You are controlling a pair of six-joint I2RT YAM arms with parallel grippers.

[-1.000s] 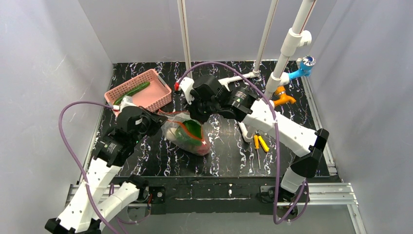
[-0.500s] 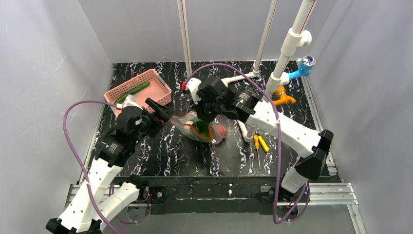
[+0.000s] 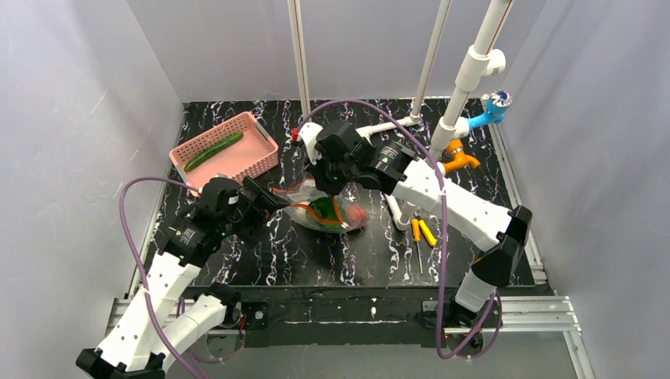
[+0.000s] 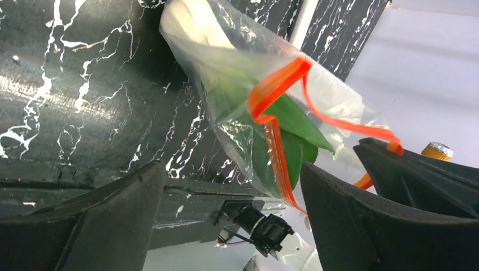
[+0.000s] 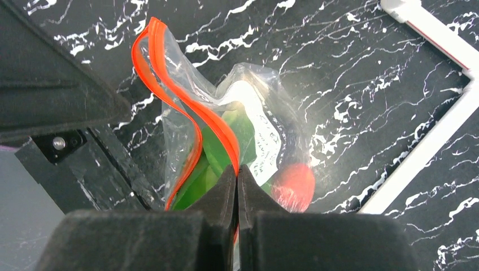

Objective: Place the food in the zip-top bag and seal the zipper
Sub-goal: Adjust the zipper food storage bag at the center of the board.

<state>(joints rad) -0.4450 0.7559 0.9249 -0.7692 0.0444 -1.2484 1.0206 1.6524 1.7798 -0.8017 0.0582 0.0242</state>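
The crinkly clear bag shows green bok choy and a red tomato, its orange zipper gaping. The right gripper pinches the zipper. The left gripper, spread wide, sits just left.

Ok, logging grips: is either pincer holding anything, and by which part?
The right pincer is shut on the zip-top bag, pinching its red-orange zipper. The left pincer is open, holding nothing.

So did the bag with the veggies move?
Yes. The zip-top bag shifted a little away from the pink basket, toward the yellow-handled tools.
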